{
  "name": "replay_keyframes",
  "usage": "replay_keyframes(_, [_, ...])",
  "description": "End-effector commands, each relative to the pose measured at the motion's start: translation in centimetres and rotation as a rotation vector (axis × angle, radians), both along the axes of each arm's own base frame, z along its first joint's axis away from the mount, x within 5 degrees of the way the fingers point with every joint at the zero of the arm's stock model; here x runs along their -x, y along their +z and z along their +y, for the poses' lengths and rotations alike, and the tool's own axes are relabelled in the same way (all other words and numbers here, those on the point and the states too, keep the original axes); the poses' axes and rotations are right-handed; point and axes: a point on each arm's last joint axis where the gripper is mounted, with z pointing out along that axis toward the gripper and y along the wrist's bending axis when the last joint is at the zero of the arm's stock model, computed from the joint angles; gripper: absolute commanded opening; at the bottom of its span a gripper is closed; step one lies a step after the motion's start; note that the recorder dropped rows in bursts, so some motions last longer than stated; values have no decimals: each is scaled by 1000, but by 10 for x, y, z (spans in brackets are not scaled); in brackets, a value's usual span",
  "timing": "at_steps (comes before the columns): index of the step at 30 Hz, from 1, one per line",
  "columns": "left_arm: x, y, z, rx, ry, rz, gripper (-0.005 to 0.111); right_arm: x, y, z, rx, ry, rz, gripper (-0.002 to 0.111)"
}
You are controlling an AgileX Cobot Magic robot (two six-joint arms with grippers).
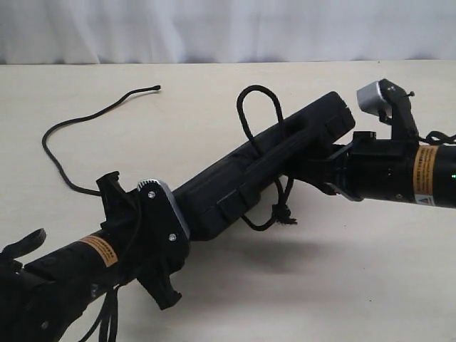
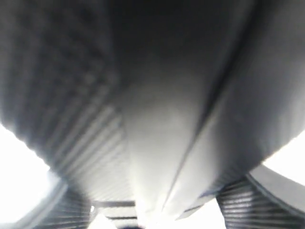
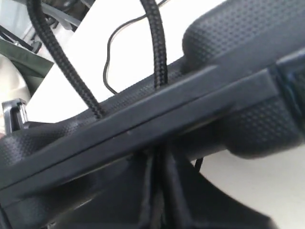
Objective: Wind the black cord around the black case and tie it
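Observation:
The black case (image 1: 285, 146) hangs tilted above the table, its high end at the right. My left gripper (image 1: 187, 214) grips its low end; in the left wrist view the blurred case (image 2: 157, 119) fills the frame between ribbed fingers (image 2: 248, 205). The black cord (image 1: 251, 107) loops over the case's middle, with a knot (image 1: 285, 214) hanging below, and its long tail (image 1: 85, 121) lies on the table at the left. My right gripper (image 1: 313, 171) sits under the high end. There the cord (image 3: 155, 43) crosses the case (image 3: 157, 124), and strands run into the shut right gripper (image 3: 159, 214).
The pale table (image 1: 356, 285) carries the case's shadow beneath it. A white curtain (image 1: 228, 28) closes off the far edge. The cord's free end (image 1: 155, 87) rests at the back left. Loose arm cables (image 1: 107, 320) hang at the front left.

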Motion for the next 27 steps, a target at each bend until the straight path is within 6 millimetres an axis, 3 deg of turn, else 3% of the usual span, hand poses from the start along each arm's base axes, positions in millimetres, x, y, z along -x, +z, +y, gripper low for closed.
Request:
replay_keyframes(1, [13, -15, -5, -82, -125, 133, 28, 0, 1, -1, 8, -3, -12, 4])
replay_keyframes(3, [10, -14, -3, -59, -68, 122, 62, -1, 1, -2, 18, -15, -10, 4])
replay_keyframes(8, [11, -14, -1, -48, -34, 148, 92, -2, 0, -3, 32, -32, -7, 4])
replay_keyframes(12, [13, -14, -1, -46, -36, 169, 92, -2, 0, -3, 32, -32, -7, 4])
replay_keyframes(16, [16, -1, -1, -5, -43, 184, 92, -2, 0, -3, 34, -33, -6, 4])
replay_keyframes(27, [33, 73, 8, 241, -80, 105, 92, -2, -1, -3, 36, -35, -6, 4])
